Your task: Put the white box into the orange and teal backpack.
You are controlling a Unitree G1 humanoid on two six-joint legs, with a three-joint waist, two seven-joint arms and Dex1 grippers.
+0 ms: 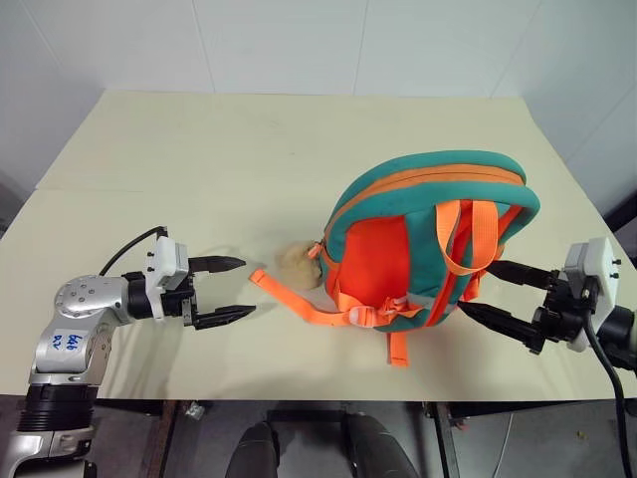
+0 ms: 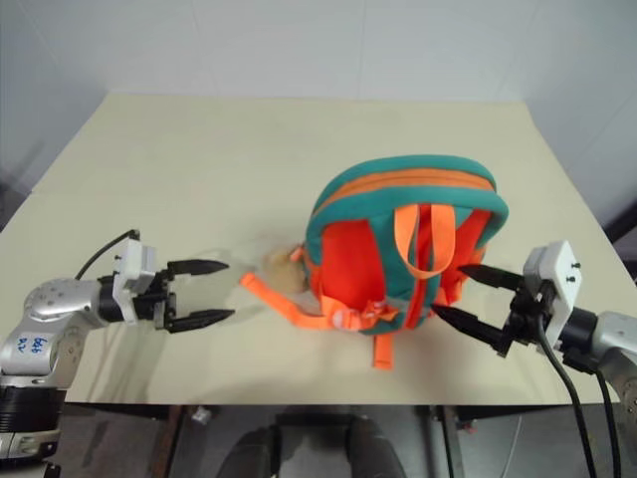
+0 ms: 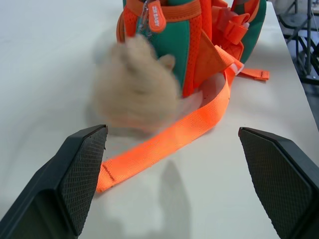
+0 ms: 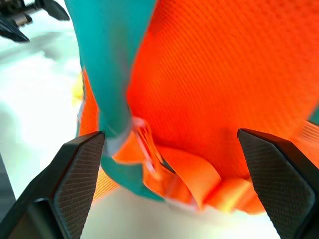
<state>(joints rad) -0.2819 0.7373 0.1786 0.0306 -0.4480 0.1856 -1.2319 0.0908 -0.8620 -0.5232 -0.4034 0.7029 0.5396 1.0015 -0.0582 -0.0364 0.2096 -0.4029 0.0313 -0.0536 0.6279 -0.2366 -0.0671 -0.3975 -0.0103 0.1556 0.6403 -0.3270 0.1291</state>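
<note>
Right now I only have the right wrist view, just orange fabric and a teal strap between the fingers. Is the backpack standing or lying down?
Observer: The orange and teal backpack stands upright on the table, strap side toward the robot.
Operator: Where is the other arm?
Observer: The left gripper is apart from the backpack on its left, fingers open, pointing toward the plush bear head.
Operator: Anything loose on the table?
Observer: One orange webbing strap trails flat across the table toward the left gripper.
</note>
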